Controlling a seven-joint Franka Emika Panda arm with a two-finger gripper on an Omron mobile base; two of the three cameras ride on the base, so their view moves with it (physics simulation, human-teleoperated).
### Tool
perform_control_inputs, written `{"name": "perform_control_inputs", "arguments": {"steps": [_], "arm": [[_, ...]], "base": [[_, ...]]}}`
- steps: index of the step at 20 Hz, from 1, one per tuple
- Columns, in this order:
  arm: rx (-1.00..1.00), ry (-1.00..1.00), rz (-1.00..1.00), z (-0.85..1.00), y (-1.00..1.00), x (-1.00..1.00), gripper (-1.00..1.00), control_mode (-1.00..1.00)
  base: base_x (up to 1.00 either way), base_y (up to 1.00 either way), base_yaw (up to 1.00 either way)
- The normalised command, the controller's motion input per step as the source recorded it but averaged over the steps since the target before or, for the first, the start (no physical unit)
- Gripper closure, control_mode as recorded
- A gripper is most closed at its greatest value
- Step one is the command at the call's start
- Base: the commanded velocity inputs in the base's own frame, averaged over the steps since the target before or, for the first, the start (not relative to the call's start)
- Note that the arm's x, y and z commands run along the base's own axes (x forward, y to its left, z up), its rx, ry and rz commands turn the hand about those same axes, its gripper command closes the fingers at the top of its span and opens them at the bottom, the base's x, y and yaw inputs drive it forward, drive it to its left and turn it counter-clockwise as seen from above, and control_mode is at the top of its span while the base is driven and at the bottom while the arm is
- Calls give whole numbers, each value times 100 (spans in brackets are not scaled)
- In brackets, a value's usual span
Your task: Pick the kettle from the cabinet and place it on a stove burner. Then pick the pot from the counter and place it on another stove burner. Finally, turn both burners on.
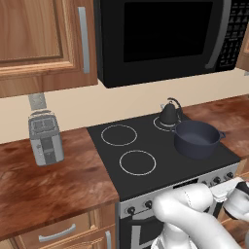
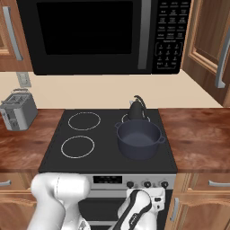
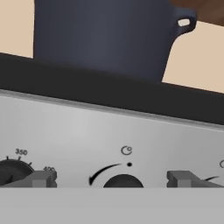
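Note:
The small black kettle (image 1: 169,113) (image 2: 136,109) stands on the rear right stove burner (image 1: 161,125) of the black cooktop. Just in front of it, the dark blue-grey pot (image 1: 196,138) (image 2: 139,139) (image 3: 105,35) sits on the front right ring and hides it. My gripper (image 3: 113,180) (image 2: 156,196) is low in front of the stove's steel control panel and is open. A black knob (image 3: 123,180) lies between its two fingertips (image 3: 41,179), with a gap on both sides. Nothing is held.
Two bare white rings (image 1: 118,134) (image 1: 137,162) mark the left side of the cooktop. A toaster (image 1: 45,137) stands on the reddish-brown counter (image 1: 44,185) to the left. A black microwave (image 1: 165,34) hangs over the stove between shut wooden wall cabinets (image 1: 39,44) (image 2: 211,45). More knobs (image 2: 147,183) line the panel.

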Motion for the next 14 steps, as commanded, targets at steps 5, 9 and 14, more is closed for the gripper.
{"name": "perform_control_inputs", "arguments": {"steps": [5, 9, 14], "arm": [[1, 0, 0, -8, -3, 13, -100, -100], [1, -1, 0, -10, -11, 8, -100, -100], [1, -2, 0, -14, -12, 8, -100, -100]], "base": [[0, 0, 0], [0, 0, 0], [0, 0, 0]]}}
